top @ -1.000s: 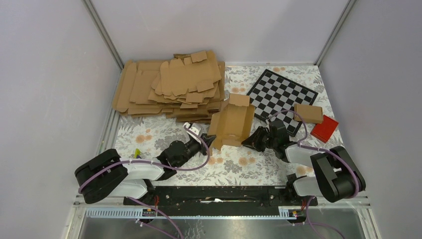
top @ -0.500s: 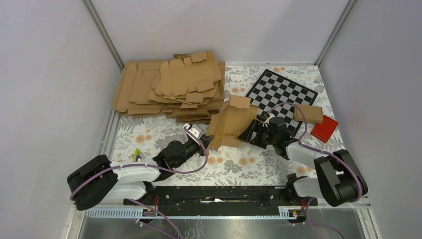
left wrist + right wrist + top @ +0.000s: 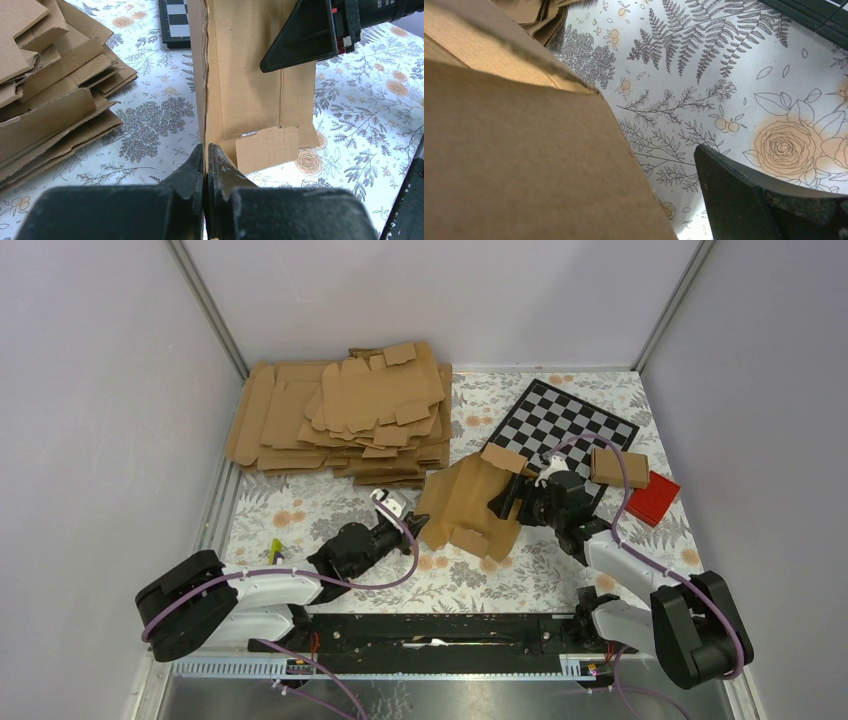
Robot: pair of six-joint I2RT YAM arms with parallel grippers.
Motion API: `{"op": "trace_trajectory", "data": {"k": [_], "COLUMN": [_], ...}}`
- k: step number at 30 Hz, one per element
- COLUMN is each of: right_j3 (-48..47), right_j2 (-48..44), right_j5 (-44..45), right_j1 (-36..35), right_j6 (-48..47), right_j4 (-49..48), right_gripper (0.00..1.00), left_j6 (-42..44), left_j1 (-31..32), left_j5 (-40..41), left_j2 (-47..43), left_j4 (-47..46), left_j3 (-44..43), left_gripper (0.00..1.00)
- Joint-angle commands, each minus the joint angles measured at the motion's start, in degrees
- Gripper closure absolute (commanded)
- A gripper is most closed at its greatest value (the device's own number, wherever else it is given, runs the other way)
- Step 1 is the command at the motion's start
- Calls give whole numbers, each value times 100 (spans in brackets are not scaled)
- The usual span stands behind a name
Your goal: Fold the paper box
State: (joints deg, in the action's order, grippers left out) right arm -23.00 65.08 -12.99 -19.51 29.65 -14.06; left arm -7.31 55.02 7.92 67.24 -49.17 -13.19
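Note:
The paper box (image 3: 465, 502) is a brown die-cut card, half folded, standing tilted on the floral cloth at mid-table. My left gripper (image 3: 414, 527) is shut on its near left edge; in the left wrist view the jaws (image 3: 205, 150) pinch the card's upright edge (image 3: 210, 75). My right gripper (image 3: 508, 502) is at the box's right side, open. In the right wrist view the card (image 3: 524, 165) fills the left half and hides one finger. The other finger (image 3: 744, 195) stands apart from the card, over bare cloth.
A thick stack of brown card sheets (image 3: 340, 420) lies at the back left. A chessboard (image 3: 565, 425) lies at the back right, with a small brown carton (image 3: 620, 468) and a red block (image 3: 652, 498) beside it. Grey walls close in three sides.
My right gripper has opened and moved up against the box's right side. The box has tipped and spread toward the right. The left gripper has kept its grip, shifting slightly.

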Motion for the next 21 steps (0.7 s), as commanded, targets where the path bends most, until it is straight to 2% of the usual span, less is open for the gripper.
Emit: {"op": "trace_trajectory", "data": {"k": [1, 3, 5, 12, 14, 15, 21], "right_j3": [-209, -154, -98, 6, 34, 70, 44], "right_j2": [76, -31, -224, -1025, -1223, -1301, -1317], "right_j5": [-311, -302, -135, 569, 695, 713, 629], "right_j1": [-36, -38, -36, -36, -36, -36, -36], "right_j6": [-7, 26, -49, -200, -212, -219, -247], "right_j4": [-442, -381, -206, 815, 1011, 1038, 1046], "right_gripper": [14, 23, 27, 24, 28, 33, 89], "left_j6": [-30, -73, -131, -270, -271, -271, -316], "left_j1": [26, 31, 26, 19, 22, 30, 26], "left_j5": [-54, -49, 59, 138, 157, 149, 78], "left_j2": [-76, -82, -20, 20, -8, -19, -40], "left_j4": [-295, -383, -486, -488, -494, -498, -578], "left_j3": [-24, 14, 36, 47, 75, 84, 97], "left_gripper": [100, 100, 100, 100, 100, 100, 100]}}
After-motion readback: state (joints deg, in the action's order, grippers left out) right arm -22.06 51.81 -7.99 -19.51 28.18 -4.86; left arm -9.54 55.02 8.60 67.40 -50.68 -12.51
